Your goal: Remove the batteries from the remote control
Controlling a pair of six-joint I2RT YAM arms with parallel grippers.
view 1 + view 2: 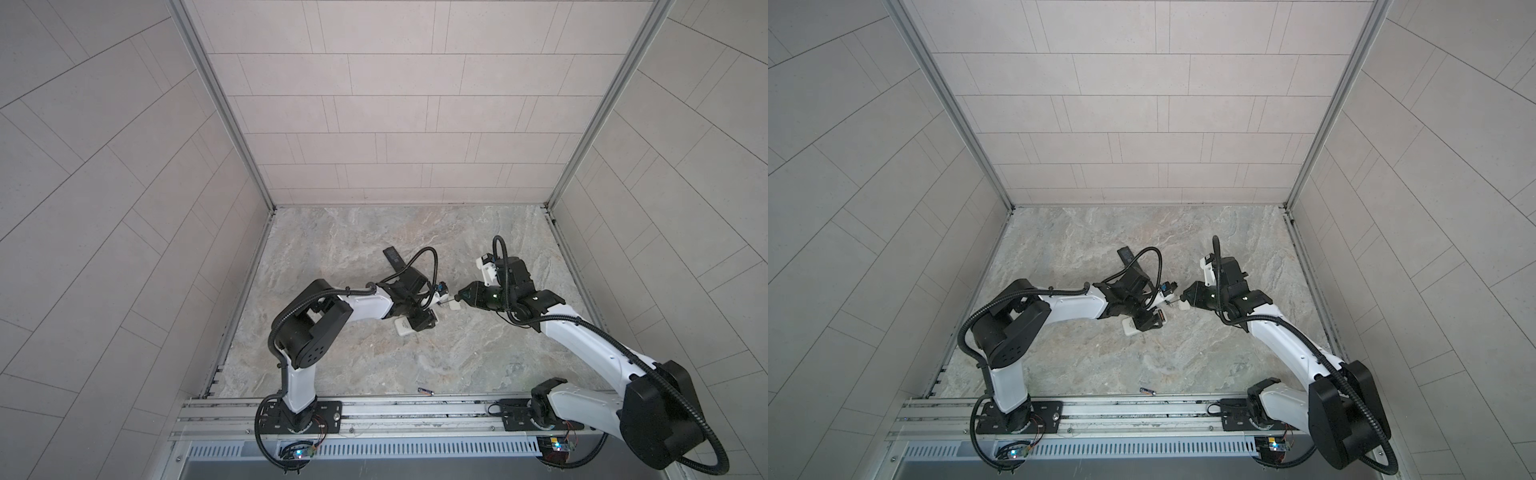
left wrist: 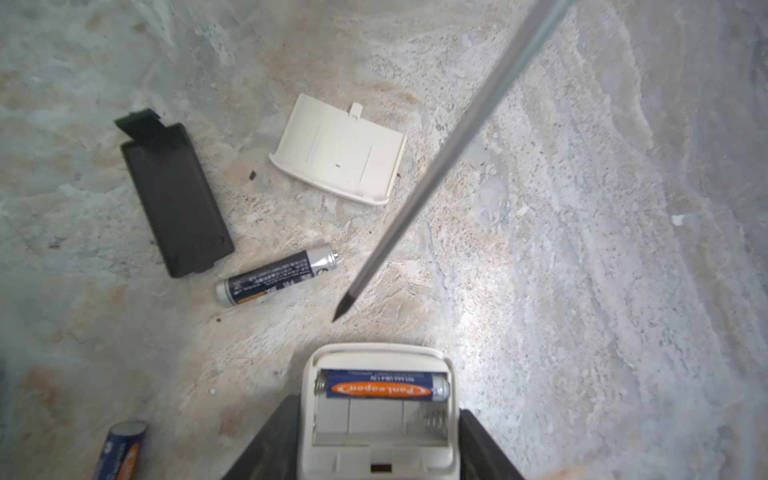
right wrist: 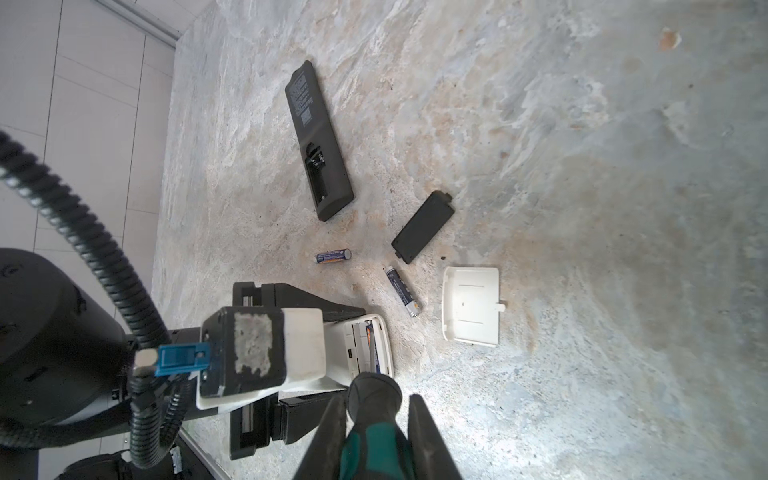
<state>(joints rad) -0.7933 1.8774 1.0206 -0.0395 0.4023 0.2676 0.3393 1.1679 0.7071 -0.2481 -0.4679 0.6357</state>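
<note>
The left gripper (image 2: 378, 446) pinches the white remote (image 2: 376, 461) by its long sides, open bay up. One battery (image 2: 384, 385) sits in the bay's end slot, its long axis across the remote's width and one end against a spring. The right gripper (image 3: 374, 409) is clamped on the handle of the screwdriver (image 2: 436, 166), whose tip hangs just off the remote's end. Near the tip a second battery (image 2: 277, 276) lies flat on the table (image 2: 582, 249), nub end toward the white cover (image 2: 338, 151), with the black cover (image 2: 176, 199) just beside it. A third battery (image 3: 332, 255) lies near the open end of the black remote (image 3: 318, 141). A fourth battery (image 1: 426, 390) lies alone at the table's near edge.
</note>
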